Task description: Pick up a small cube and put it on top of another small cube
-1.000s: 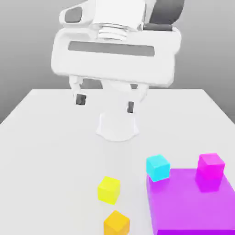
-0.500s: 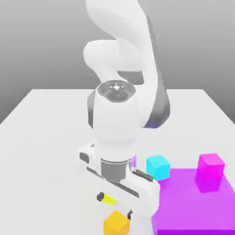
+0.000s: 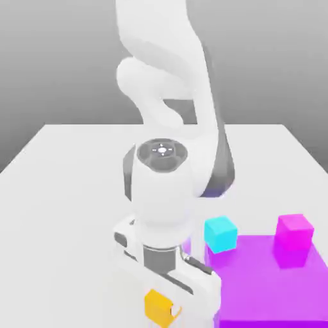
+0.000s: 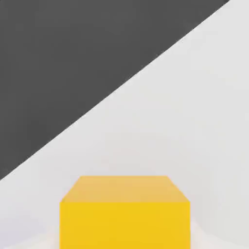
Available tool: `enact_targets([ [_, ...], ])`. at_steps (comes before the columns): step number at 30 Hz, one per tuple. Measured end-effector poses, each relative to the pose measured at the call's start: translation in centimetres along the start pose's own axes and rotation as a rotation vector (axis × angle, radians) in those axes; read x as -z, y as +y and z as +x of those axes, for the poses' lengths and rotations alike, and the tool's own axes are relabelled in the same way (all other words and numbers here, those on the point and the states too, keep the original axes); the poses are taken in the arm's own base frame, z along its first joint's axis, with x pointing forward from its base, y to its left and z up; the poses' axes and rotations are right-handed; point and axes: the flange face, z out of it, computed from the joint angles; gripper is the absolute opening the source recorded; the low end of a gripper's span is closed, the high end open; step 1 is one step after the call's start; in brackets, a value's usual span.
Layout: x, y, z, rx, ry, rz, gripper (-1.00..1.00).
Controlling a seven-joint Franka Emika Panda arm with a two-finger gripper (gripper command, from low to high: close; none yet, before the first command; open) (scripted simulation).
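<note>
The small orange cube (image 3: pixel 157 305) sits low at the front of the white table (image 3: pixel 57 192), directly under the arm's hand. My gripper (image 3: pixel 164 309) has come straight down over it and is shut on it, with one pale fingertip (image 3: pixel 176 311) against the cube's side on the exterior view's right. In the hand view the same cube (image 4: pixel 124 214) appears close up, as a yellow-orange block centred between the jaws. The small cyan cube (image 3: pixel 221 232) rests behind and to the exterior view's right of the hand, on the big purple block's far corner.
The big purple block (image 3: pixel 272 278) lies flat at the exterior view's front right, right beside the hand. A magenta cube (image 3: pixel 295 234) stands on top of it. The arm's white body (image 3: pixel 163 186) rises over the table's middle.
The hand has sunk a little lower over the orange cube and the jaws have closed on it. The yellow cube has passed out of sight behind the hand.
</note>
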Motion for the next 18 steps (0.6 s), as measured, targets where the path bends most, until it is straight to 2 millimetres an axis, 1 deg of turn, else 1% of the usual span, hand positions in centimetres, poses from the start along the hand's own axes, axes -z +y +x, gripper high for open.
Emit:
enact_targets([
  [4,3.4,1.9,-3.0,-0.116,0.016,-0.006,-1.0],
  [6,4.9,3.0,-5.1,-0.165,0.022,-0.006,-1.0],
  [8,6.3,4.4,-6.7,-0.223,0.025,-0.006,-1.0],
  [14,9.8,8.8,-9.9,-0.428,0.017,-0.001,-1.0],
  [17,11.1,11.3,-11.5,-0.523,0.003,0.001,-1.0],
  [18,11.1,11.9,-11.9,-0.546,-0.001,0.001,-1.0],
])
